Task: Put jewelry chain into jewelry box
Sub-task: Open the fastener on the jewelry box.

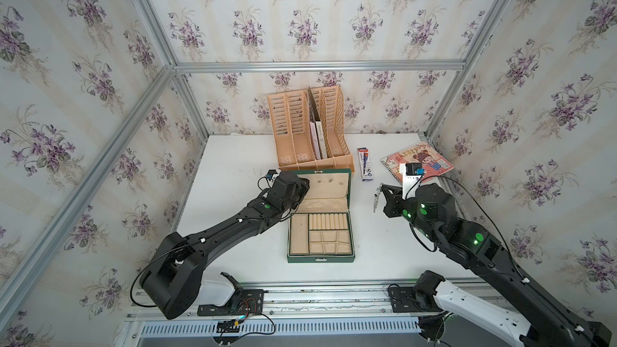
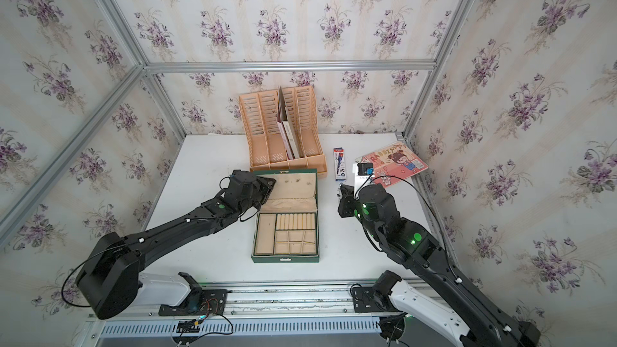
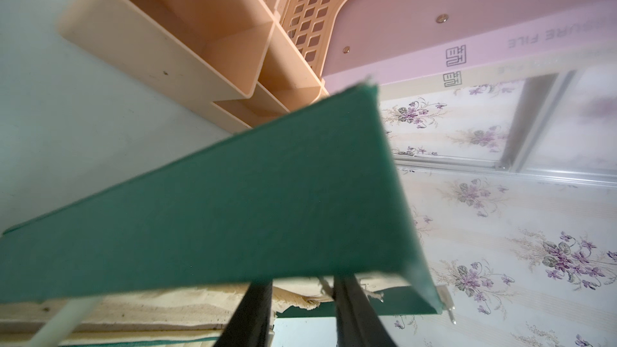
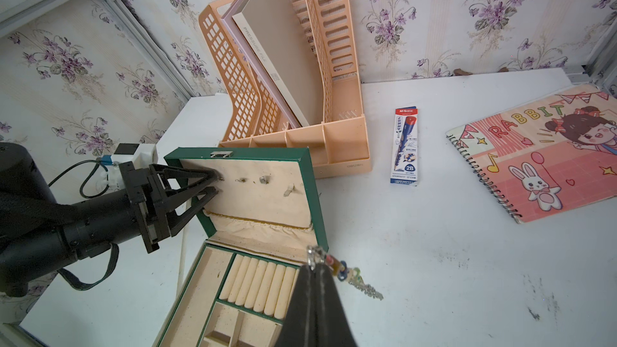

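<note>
The thin silvery jewelry chain point(image 4: 365, 288), strung with small coloured beads, hung from the tips of the right gripper point(image 4: 315, 263), whose jaws were pressed together on its upper end. It dangled above the white table point(image 1: 384, 245), just right of the dark green square jewelry box point(image 1: 320, 259). The box lay open with its lid point(image 1: 330, 185) raised. The left gripper point(image 4: 213, 184), jaws slightly apart with nothing seen between them, touched the lid's beige lining. Behind stood an orange slotted plastic file holder point(image 1: 310, 135).

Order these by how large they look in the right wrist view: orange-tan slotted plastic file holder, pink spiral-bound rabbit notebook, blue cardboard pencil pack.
1. file holder
2. notebook, cut off by the frame edge
3. pencil pack
</note>
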You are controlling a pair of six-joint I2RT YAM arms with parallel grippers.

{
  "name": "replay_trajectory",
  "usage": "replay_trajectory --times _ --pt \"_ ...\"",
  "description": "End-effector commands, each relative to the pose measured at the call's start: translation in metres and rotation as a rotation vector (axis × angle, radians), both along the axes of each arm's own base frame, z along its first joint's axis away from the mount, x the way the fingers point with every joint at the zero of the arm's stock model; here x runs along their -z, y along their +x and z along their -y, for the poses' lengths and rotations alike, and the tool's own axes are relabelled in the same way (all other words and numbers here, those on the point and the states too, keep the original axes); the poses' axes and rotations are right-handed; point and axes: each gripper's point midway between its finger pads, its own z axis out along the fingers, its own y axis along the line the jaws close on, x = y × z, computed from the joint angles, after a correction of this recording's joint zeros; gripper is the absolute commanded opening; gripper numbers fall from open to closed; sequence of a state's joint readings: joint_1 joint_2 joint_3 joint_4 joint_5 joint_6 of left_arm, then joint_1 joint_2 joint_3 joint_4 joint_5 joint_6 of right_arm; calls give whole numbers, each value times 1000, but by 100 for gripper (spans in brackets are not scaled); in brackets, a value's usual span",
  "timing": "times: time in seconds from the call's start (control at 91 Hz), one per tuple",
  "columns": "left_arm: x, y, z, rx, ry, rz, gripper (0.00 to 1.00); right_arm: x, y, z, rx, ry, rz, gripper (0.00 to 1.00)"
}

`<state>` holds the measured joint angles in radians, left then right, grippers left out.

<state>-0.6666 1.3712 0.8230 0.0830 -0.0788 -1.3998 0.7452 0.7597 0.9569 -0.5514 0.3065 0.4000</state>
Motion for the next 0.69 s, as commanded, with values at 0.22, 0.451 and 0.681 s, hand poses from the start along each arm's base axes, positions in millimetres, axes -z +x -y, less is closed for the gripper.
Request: replay_trajectory --times 0.22,0.451,0.681 --pt "17 -8 -12 -17 48 -46 28 -6 2 1 12 16 22 0" --pt "21 -12 -15 -17 61 -62 26 -6 2 1 10 18 22 0" --pt "27 -15 -17 -13 73 -76 23 -6 1 0 7 22 22 0"
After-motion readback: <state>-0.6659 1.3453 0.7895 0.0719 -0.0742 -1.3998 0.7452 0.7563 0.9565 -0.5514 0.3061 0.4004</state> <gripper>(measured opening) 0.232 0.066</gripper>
